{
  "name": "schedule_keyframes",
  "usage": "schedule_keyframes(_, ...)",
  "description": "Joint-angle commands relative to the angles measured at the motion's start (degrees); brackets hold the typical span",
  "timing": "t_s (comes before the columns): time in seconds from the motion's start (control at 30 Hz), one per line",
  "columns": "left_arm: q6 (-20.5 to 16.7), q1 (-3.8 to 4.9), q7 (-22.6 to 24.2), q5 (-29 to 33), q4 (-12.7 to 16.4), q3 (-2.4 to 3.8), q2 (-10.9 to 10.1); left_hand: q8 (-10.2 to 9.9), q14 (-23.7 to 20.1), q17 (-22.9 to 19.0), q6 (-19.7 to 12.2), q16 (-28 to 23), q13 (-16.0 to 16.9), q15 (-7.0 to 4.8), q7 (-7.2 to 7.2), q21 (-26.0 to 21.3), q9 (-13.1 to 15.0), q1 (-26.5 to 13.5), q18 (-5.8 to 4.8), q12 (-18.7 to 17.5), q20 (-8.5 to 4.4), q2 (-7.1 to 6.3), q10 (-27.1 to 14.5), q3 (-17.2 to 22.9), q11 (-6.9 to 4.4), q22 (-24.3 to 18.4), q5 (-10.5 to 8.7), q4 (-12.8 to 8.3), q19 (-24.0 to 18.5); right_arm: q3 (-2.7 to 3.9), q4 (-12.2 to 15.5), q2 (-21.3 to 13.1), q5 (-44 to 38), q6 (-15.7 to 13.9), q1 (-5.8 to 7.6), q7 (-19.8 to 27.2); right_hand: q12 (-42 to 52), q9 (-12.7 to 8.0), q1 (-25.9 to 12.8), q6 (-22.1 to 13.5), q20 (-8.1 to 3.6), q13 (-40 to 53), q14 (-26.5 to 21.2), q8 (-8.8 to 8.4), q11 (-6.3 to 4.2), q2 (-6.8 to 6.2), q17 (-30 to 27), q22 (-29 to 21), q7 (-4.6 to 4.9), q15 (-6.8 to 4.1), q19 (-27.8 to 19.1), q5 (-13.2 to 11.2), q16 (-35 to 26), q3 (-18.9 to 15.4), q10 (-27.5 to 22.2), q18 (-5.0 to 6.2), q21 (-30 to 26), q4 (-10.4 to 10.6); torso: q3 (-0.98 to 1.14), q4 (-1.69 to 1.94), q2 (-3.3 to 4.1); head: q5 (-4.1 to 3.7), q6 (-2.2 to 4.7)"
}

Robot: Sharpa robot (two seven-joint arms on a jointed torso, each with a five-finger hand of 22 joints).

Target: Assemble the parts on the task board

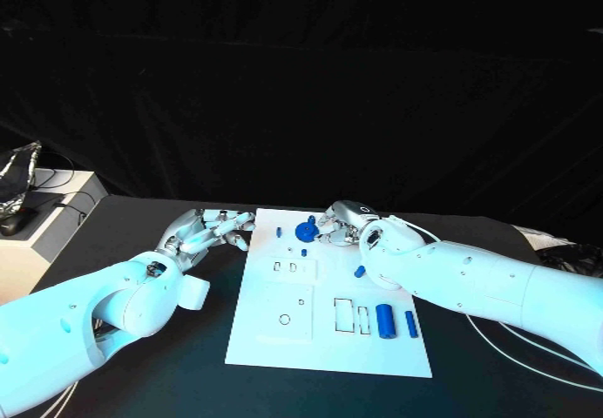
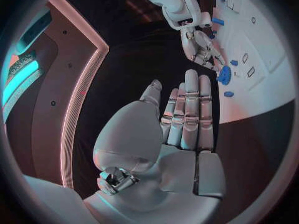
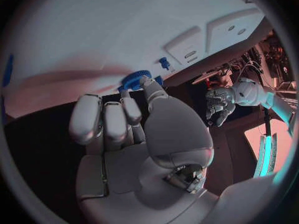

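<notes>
While the right hand [image 1: 342,223] rests at the board's [image 1: 283,340] far edge, its thumb and fingertips touch a round blue knob [image 1: 307,232]; whether they actually grip it cannot be told; remaining fingers are curled. Left hand [image 1: 211,230] is held up beside the board, fingers straight and together, holding nothing. Two blue bars [image 1: 397,323] lie on the board towards its near edge, below the right forearm in the head view; small blue pieces [image 1: 304,252] sit near the knob.

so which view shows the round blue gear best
The head view: the round blue gear sits whole at the task board's far end beside the right hand. The right wrist view has fingers covering it; the left wrist view shows it small.
</notes>
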Motion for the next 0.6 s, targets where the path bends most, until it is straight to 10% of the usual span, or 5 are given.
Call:
schedule_keyframes(0.03, 0.4, -0.08, 0.3, 0.0, 0.0, 0.04, 0.0, -0.1, 0.0, 0.0, -0.5, 0.0, 0.0, 0.19, -0.11, 0.4, 0.0, 0.0, 0.66, -0.2, 0.15, -0.35, -0.4, 0.0, 0.11, -0.1, -0.18, -0.4, -0.4, 0.07, 2.4, -2.0, 2.2, -6.4, -0.03, 4.3, 0.4, 0.0, 0.4, -0.1, 0.24, 1.0, 0.1, 0.05, -0.32, -0.6, -0.1, 8.6, -0.11, 0.22, 4.0, 0.2, 0.1, 0.2, 0.2, 0.56, 0.2, -0.7, 0.03, -0.24, -0.06, 0.12, 0.18)
schedule_keyframes(0.17, 0.4, -0.14, 0.4, 0.0, 0.0, 0.04, 0.0, -0.1, -0.1, -0.1, -0.4, 0.0, 0.1, 0.18, -0.2, 0.4, 0.0, 0.0, 0.66, -0.2, 0.17, -0.36, -0.3, 0.0, 0.06, -0.1, -0.21, -0.5, -0.4, 0.37, 7.9, -7.8, 8.3, -9.6, 0.19, 10.0, 0.0, 0.0, 1.4, 0.2, 0.25, 0.8, 0.0, 0.06, -0.36, -0.66, -0.5, 8.4, -0.14, 0.18, 3.9, 0.2, -0.2, 0.6, -0.1, 0.62, -0.2, -1.7, 0.02, -0.55, -0.24, -0.19, 0.4)
schedule_keyframes(0.33, 0.5, -0.25, 0.5, 0.0, -0.1, 0.04, -0.1, -0.1, -0.2, -0.1, -0.4, -0.2, 0.1, 0.18, -0.25, 0.2, 0.0, 0.1, 0.79, -0.2, 0.35, -0.33, -0.3, 0.0, 0.04, -0.3, -0.19, -0.6, -0.4, 0.59, 11.9, -14.5, 15.6, -6.6, 0.83, 17.5, -0.7, 0.0, 3.7, 0.2, 0.29, 0.5, 0.0, 0.05, -0.29, -0.86, -0.6, 8.5, 0.01, 0.21, 3.8, -1.6, -0.4, 1.2, -0.7, 0.51, -0.2, -3.6, 0.33, -1.29, -0.38, -0.15, 0.82)
schedule_keyframes(0.6, 0.7, -1.18, 0.8, 0.0, -0.3, 0.04, -0.3, -0.1, -0.1, -0.1, 0.1, -0.2, 0.1, 0.08, -0.53, 0.2, 0.0, 0.0, 0.75, -0.2, 0.24, -0.33, 0.3, -0.1, -0.18, -0.4, -0.21, -0.6, -0.3, 0.66, 9.3, -20.3, 22.9, -1.7, 1.12, 26.0, -1.7, 0.0, 7.3, 0.5, 0.2, -0.3, -0.1, 0.08, -0.25, -3.2, -0.8, 8.6, -0.06, 0.15, 3.4, -3.7, -1.2, 0.1, -1.2, 0.21, 0.1, -4.2, 1.22, -2.53, -0.7, -0.02, 1.07)
